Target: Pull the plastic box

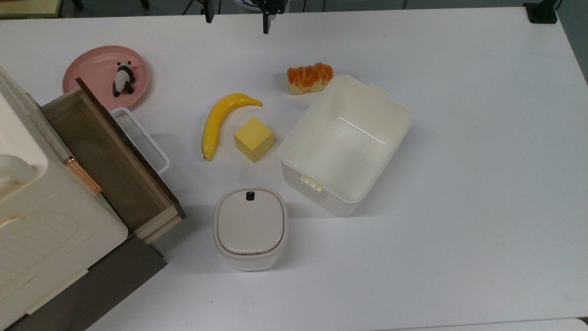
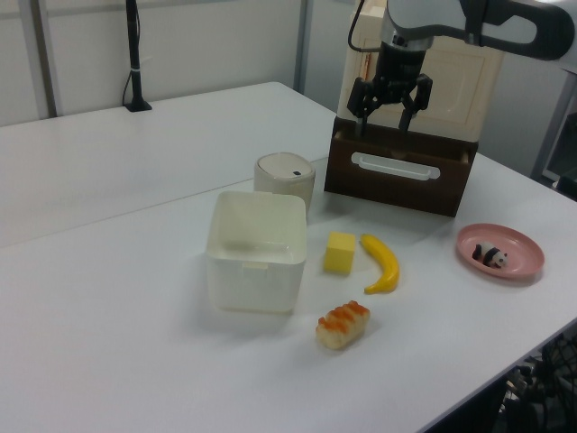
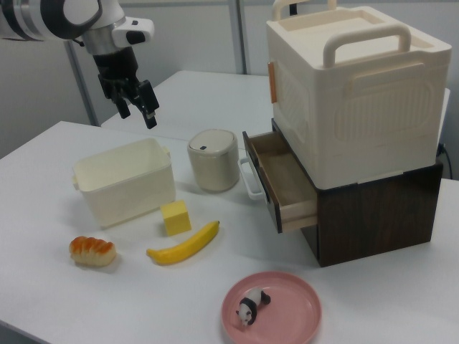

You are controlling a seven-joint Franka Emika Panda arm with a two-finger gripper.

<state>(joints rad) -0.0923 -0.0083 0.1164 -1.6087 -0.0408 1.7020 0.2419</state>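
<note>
With the end effector (image 3: 133, 96) raised high and well apart from the plastic box (image 1: 345, 145), its two fingers spread and gripping nothing, no contact with the task's thing exists. The plastic box sits right of centre in the top view, angled on the worktop (image 1: 459, 230), empty and lidless.

Recommended procedure, as a judgement:
- Bring the end effector down over one wall of the plastic box so that one finger goes inside and one outside the rim.
- Clamp on a straight stretch of the wall, away from the latch tabs and the rounded corners, which offer a poorer seat.
- Draw the box along the worktop with a low, level motion; lifting an edge could tip this light tub.
- Watch the neighbours: the bread roll (image 1: 310, 78) lies just beside the upper corner, the yellow cube (image 1: 253, 139) near the left wall, and the white bin (image 1: 250, 228) near the lower left corner.

View differences:
- Top view: gives the box's angle and bare floor, and two finger tips at the upper edge.
- Left view: shows the end effector (image 2: 389, 94) against the cabinet (image 2: 424, 81).
- Right view: shows the end effector's height above the box, and the open drawer (image 3: 280, 179).
</note>
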